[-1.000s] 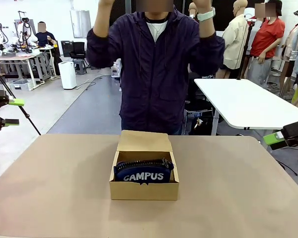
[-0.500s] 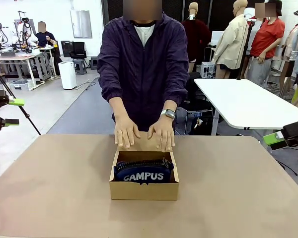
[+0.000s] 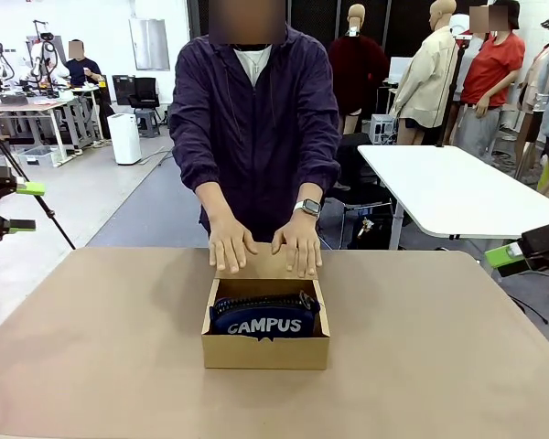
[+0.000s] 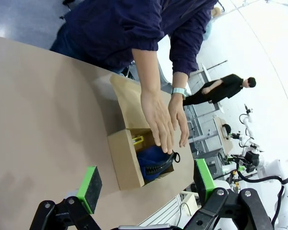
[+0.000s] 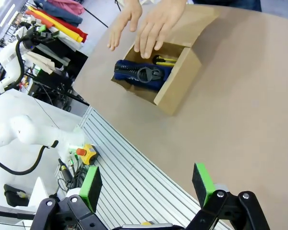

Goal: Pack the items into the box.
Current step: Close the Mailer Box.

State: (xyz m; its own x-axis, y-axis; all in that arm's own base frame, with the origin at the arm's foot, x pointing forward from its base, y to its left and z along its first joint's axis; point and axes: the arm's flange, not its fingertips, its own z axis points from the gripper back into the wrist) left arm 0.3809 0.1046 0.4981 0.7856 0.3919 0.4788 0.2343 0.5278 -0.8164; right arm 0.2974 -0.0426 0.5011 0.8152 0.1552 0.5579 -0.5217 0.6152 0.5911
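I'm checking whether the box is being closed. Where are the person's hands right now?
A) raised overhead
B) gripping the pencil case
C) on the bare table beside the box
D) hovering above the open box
D: both of the person's hands hover palm-down above the open box, which holds the pencil case.

The right gripper (image 5: 146, 187) hangs well apart from the cardboard box (image 5: 178, 79), its green pads spread wide with nothing between them. The box sits on the brown table (image 5: 240, 120) with a navy pencil case (image 5: 132, 74) inside and a yellow-and-black utility knife (image 5: 164, 60) just beside it. The person's hands (image 5: 156, 21) hover palm-down above the box — fingertips reaching over the opening.
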